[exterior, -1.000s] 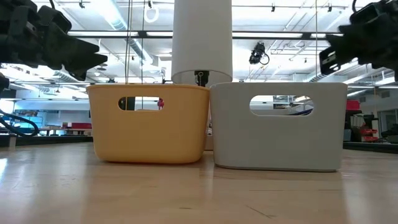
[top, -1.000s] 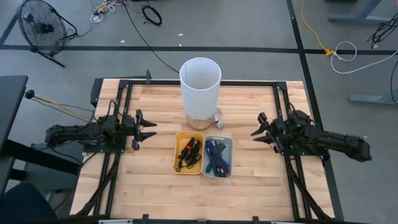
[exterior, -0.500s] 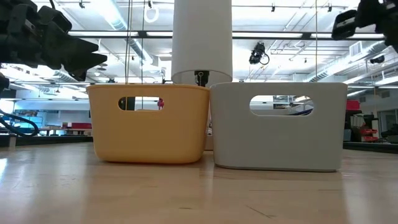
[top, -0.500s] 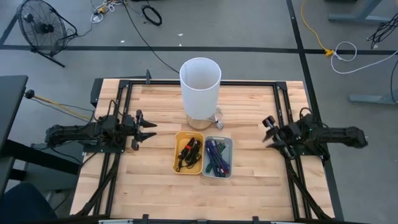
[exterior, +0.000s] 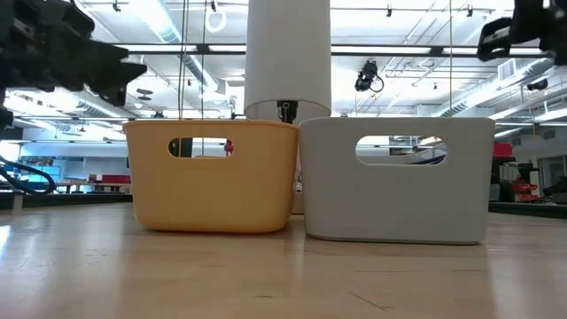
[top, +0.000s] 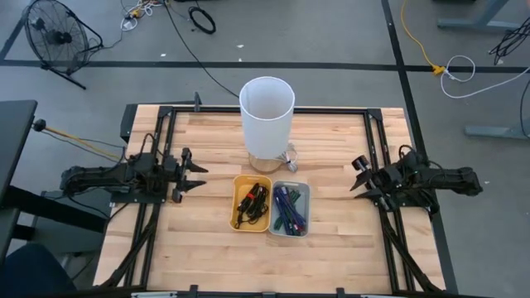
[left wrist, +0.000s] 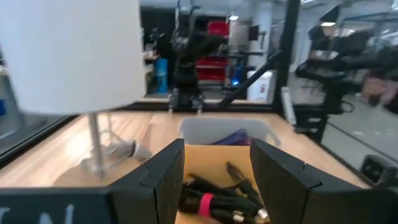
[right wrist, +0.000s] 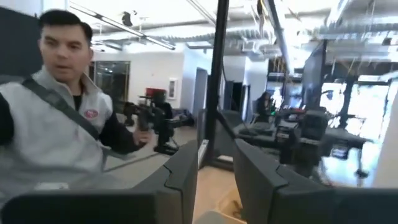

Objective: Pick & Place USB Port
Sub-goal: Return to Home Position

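A yellow bin [top: 238, 217] holds black cables [top: 252, 201] with a red band [left wrist: 206, 203]. A grey bin [top: 302, 228] touching its right side holds purple and blue cables [top: 288, 207]. Both bins sit at the table's middle. My left gripper [top: 195, 171] hovers open left of the yellow bin, pointing at it; the left wrist view [left wrist: 214, 180] looks between its fingers into the bin. My right gripper [top: 357, 175] is open near the table's right side, raised high in the low view [exterior: 498, 34], apart from the grey bin.
A tall white cylinder [top: 267, 116] stands on a wooden foot just behind the bins. Black rails [top: 377, 149] frame the wooden tabletop. Bare wood lies in front of the bins. A person [right wrist: 56, 130] stands in the room beyond the right arm.
My right gripper has drawn back toward the table's right edge and risen, its arm folding in. My left gripper has lifted slightly. The bins and cables have stayed where they were.
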`<state>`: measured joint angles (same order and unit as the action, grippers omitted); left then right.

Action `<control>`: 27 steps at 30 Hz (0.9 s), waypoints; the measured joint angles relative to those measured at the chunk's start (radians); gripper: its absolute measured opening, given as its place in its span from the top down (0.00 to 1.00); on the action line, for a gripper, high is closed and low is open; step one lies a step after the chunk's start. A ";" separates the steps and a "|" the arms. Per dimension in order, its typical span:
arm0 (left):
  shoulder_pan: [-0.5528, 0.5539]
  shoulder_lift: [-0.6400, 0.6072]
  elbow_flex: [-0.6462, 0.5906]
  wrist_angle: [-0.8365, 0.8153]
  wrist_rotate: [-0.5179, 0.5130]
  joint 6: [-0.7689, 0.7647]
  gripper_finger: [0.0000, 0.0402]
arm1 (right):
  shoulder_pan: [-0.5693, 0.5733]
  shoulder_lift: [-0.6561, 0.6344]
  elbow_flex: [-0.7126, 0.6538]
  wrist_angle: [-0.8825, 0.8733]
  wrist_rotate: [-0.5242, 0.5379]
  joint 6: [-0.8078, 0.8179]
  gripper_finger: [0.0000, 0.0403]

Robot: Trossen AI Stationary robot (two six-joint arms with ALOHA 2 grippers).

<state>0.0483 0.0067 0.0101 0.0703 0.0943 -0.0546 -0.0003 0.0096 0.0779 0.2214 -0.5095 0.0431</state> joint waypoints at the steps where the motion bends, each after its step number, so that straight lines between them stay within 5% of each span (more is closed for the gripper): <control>1: 0.000 0.000 0.000 0.010 0.012 0.002 0.53 | 0.003 -0.002 -0.023 0.026 0.004 -0.018 0.74; 15: 0.000 0.000 0.002 0.036 0.003 0.030 0.53 | 0.047 0.060 -0.061 -0.154 0.083 -0.007 0.74; 21: 0.000 0.000 0.000 -0.001 -0.124 0.069 0.53 | 0.047 0.132 -0.061 -0.177 0.299 0.054 0.74; 24: 0.000 0.000 -0.001 -0.032 -0.117 0.066 0.53 | 0.047 0.172 -0.061 -0.217 0.496 0.055 0.74; 27: 0.000 0.000 0.000 -0.041 -0.094 0.065 0.53 | 0.047 0.215 -0.062 -0.208 0.562 0.044 0.74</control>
<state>0.0486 0.0063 0.0097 0.0288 0.0004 0.0105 0.0467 0.2242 0.0162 0.0137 0.0524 0.0869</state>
